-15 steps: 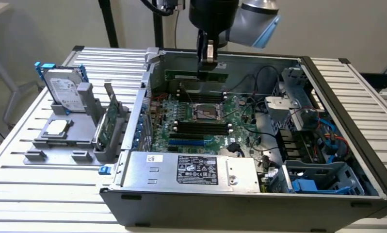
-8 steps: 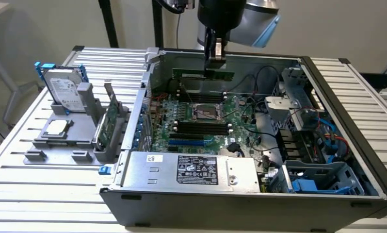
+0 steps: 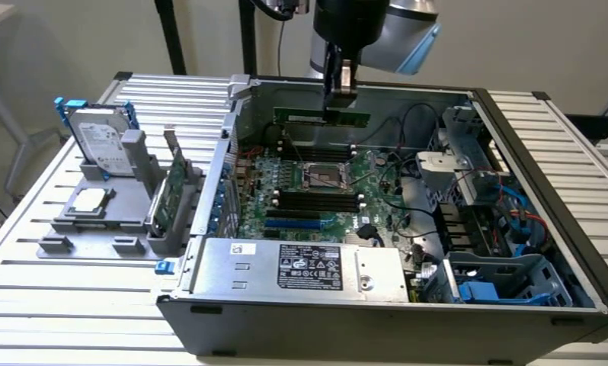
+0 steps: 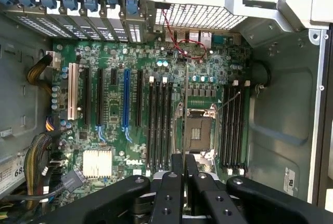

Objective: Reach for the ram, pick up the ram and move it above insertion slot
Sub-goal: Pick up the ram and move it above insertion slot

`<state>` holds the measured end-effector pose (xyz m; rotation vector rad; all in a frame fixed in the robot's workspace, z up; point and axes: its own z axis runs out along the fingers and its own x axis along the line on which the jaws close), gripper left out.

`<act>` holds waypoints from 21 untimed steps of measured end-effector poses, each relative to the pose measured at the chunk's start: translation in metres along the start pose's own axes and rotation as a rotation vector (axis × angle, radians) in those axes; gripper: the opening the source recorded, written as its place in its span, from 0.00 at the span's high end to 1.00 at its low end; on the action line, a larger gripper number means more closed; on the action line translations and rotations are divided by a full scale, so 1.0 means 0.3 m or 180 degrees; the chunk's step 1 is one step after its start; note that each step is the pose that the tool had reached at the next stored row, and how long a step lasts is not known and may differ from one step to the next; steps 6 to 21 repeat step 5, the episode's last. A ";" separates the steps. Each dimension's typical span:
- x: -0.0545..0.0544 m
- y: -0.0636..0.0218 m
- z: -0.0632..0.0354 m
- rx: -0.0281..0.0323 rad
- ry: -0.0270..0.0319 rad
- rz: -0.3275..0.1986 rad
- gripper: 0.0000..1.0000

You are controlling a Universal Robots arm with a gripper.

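Nearest the exterior view's camera, along the front edge of the open computer case (image 3: pixel 385 313), sits the grey power supply (image 3: pixel 299 267) with its dark label facing up. Beside it, toward the exterior view's right, a blue plastic drive cage (image 3: pixel 507 286) fills the case corner. Further in lies the green motherboard (image 3: pixel 315 187), with the bare CPU socket (image 3: pixel 322 175) at its middle and black memory slots (image 3: pixel 309 202) running on the near side of the socket. Outside the case, on the exterior view's left, a grey fixture (image 3: pixel 111 221) on the slatted table (image 3: pixel 70 305) holds a hard drive (image 3: pixel 100 141) standing upright and a green expansion card (image 3: pixel 170 194) on edge. Farthest back, above the rear part of the motherboard, the gripper (image 3: pixel 339 95) hangs from the arm, fingers closed on the ram (image 3: pixel 322 117), which is held level and clear of the board. From the wrist view, the gripper (image 4: pixel 184 167) points straight down with its black fingers (image 4: pixel 177 164) pressed close together, and the motherboard (image 4: pixel 114 104) spreads below, a pair of memory slot banks (image 4: pixel 158 125) flanking the socket (image 4: pixel 197 130).
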<state>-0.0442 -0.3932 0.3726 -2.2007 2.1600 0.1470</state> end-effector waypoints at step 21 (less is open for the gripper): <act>0.000 0.000 0.000 0.0000 0.0000 0.0000 0.87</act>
